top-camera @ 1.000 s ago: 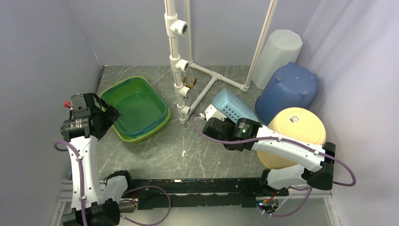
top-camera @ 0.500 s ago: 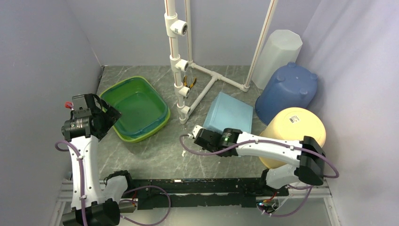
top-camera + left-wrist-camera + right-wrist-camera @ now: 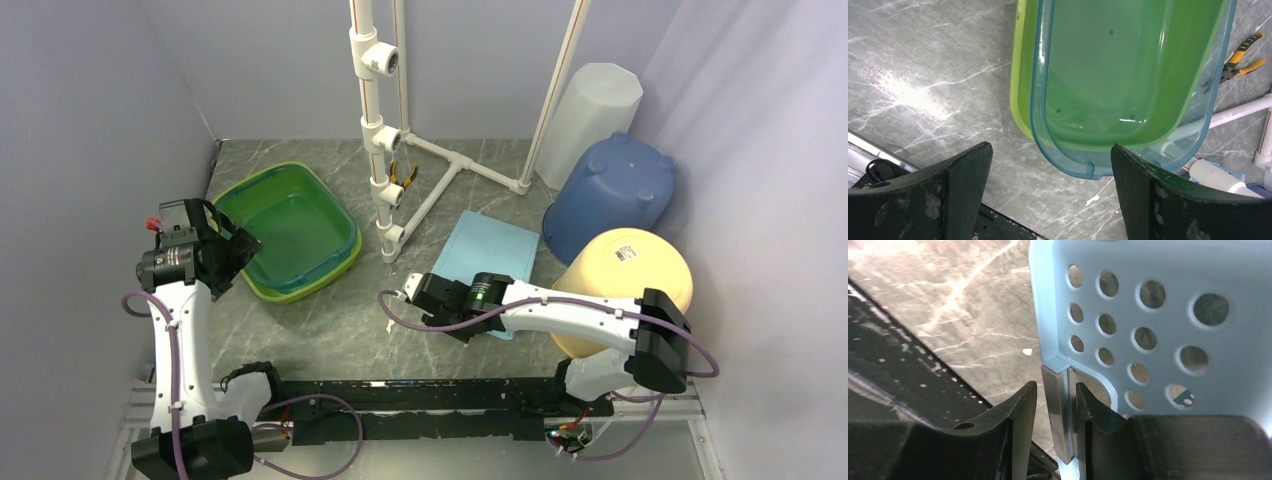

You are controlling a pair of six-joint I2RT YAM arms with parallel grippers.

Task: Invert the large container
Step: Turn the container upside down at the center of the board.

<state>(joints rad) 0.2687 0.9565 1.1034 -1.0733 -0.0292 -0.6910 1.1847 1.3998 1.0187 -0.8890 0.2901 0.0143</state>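
From above, the light blue perforated container (image 3: 492, 255) is bottom-up but still tilted, its near edge above the table (image 3: 330, 330), its long axis running away from the arms. The right gripper (image 3: 432, 298) sits at its near-left edge, forearm stretched low and leftward — plainly the nearer arm.

The left wrist view shows the left gripper (image 3: 1050, 150) with fingers wide apart above the green tub (image 3: 1038, 100).

In the right wrist view, the fingers (image 3: 1020, 405) closely bracket the container's rim — whether they pinch it I cannot tell.

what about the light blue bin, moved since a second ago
Yes: the light blue bin tipped over, toward the near edge, away from the white pipe stand.
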